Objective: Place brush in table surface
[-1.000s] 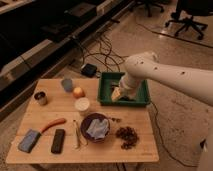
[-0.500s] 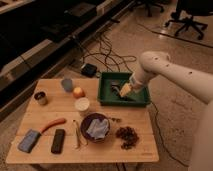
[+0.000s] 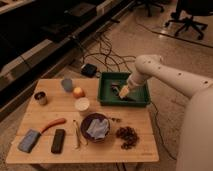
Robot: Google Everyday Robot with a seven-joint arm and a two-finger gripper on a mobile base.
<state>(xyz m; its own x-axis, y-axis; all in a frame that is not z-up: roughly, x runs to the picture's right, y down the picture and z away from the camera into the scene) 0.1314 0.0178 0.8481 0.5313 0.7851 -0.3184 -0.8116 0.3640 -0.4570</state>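
Note:
The green tray (image 3: 106, 95) sits at the back right of the light wooden table surface (image 3: 137, 117). My gripper (image 3: 123, 91) is above the tray, with the white arm reaching in from the right. A slim dark shape that looks like the brush (image 3: 116, 85) lies on the tray floor just left of and under the gripper. I cannot tell whether the gripper touches or holds it.
On the table are a grey cup (image 3: 67, 84), an orange fruit (image 3: 78, 92), a white cup (image 3: 82, 104), a metal can (image 3: 40, 97), an orange-handled tool (image 3: 52, 124), a black bar (image 3: 58, 140), a blue block (image 3: 29, 140), a dark bowl with a cloth (image 3: 96, 127) and a dark clump (image 3: 127, 136).
The arm has swung to the right, and the gripper has shifted slightly right above the tray. The things on the table have not moved.

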